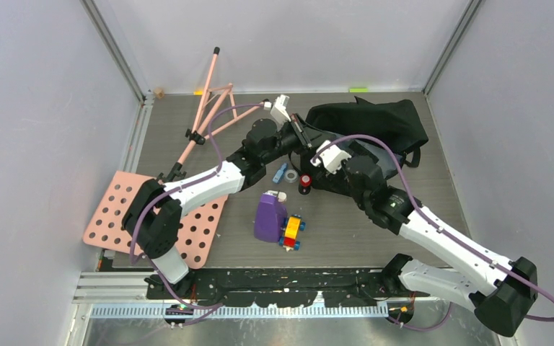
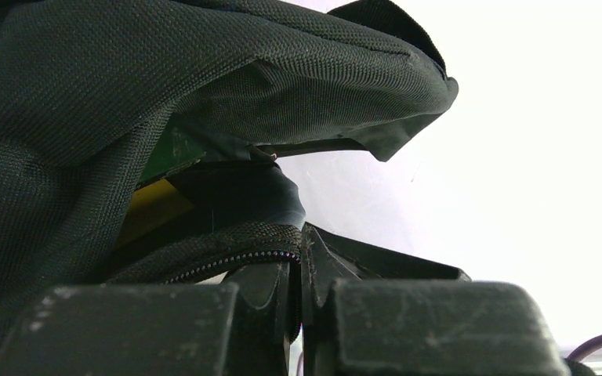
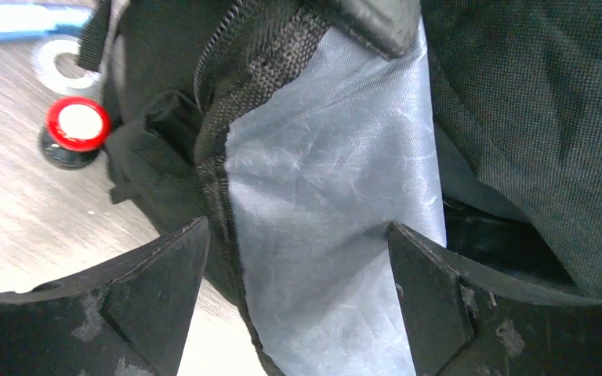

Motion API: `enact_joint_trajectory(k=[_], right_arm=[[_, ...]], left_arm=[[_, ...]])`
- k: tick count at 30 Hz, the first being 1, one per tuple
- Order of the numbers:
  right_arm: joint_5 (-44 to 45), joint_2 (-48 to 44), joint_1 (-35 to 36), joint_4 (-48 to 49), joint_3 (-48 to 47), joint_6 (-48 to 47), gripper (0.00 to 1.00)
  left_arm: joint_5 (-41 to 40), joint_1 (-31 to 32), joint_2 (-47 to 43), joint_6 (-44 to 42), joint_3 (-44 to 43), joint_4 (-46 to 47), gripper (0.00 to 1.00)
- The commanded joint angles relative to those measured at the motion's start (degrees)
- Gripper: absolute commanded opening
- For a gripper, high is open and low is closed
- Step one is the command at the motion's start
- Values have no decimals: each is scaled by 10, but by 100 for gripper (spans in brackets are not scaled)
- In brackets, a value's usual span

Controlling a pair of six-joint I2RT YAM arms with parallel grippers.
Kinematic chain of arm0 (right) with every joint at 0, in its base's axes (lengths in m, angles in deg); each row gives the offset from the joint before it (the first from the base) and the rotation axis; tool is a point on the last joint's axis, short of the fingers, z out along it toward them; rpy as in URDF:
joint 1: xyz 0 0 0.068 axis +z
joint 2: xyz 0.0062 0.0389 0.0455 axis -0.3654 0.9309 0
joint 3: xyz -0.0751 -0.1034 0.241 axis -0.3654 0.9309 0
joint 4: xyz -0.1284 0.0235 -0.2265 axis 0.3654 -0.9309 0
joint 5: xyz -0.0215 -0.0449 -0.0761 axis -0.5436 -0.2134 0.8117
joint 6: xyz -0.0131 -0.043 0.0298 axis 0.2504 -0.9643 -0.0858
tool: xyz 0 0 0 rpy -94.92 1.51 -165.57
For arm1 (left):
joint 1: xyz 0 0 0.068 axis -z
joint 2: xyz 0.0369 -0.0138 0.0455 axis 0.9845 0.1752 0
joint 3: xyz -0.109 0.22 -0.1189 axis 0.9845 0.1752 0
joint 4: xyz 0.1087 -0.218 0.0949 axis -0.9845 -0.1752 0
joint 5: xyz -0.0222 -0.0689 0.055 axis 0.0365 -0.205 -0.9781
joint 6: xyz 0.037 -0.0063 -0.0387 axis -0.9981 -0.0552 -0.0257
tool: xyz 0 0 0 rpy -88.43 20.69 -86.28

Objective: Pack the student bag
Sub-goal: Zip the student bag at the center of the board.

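The student bag (image 1: pixel 379 122), black and floppy, lies at the back right of the table. My left gripper (image 1: pixel 305 137) reaches to its left edge. In the left wrist view the left gripper (image 2: pixel 302 258) is shut on the bag's zipper edge (image 2: pixel 227 254) and holds the mouth up; something green and yellow (image 2: pixel 157 205) shows inside the bag (image 2: pixel 86 102). My right gripper (image 1: pixel 326 174) stands open at the bag's front. In the right wrist view its fingers (image 3: pixel 165 270) straddle the bag's grey lining (image 3: pixel 321 180) without gripping it.
A purple bottle (image 1: pixel 269 216) and a toy block car (image 1: pixel 293 232) stand at mid-table. A red-capped item (image 1: pixel 305 180), a tape ring (image 1: pixel 291 175) and a blue marker (image 1: pixel 280 173) lie beside the bag. A pink pegboard (image 1: pixel 115 216) and pink rods (image 1: pixel 205 108) sit at the left.
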Motion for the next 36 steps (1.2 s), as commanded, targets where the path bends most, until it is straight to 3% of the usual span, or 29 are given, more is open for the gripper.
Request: enact_joint_trajectory(k=[1,12,18,24,27,28,30,31,33,34,36], right_arm=[[111,17,13,98,26,-57,90],[233,53,21,199,25,-71,90],[253,32,21,174,-8,-55,84],[220,14,21,124,-36,-14,60],[216,4,20,117,-42,-4,39],[209,2,20,117,-43,1,26],[204,-5,20,119,-42,5,7],[203,-9,20,121,-42,6,4],[204,-14,20,124,-43,12,1],[206,-18,20,125,-44,18,1],[213,-23,20,130,-45,26,0]], left_arm=[[-12,-9,-14,10,-40,63,5],[-18,-11,-24,7,-23,61,5],[-23,-11,-30,-10,-12,46,5],[-28,-11,-37,-31,-2,27,5],[-30,-11,-44,-50,-1,10,6],[-28,-11,-47,-60,-2,5,7],[-21,-12,-53,-88,-6,-18,13],[-15,-12,-58,-108,-7,-27,20],[-8,-12,-74,-148,0,-33,37],[-5,-12,-87,-178,9,-31,51],[1,-13,-115,-230,28,-31,66]])
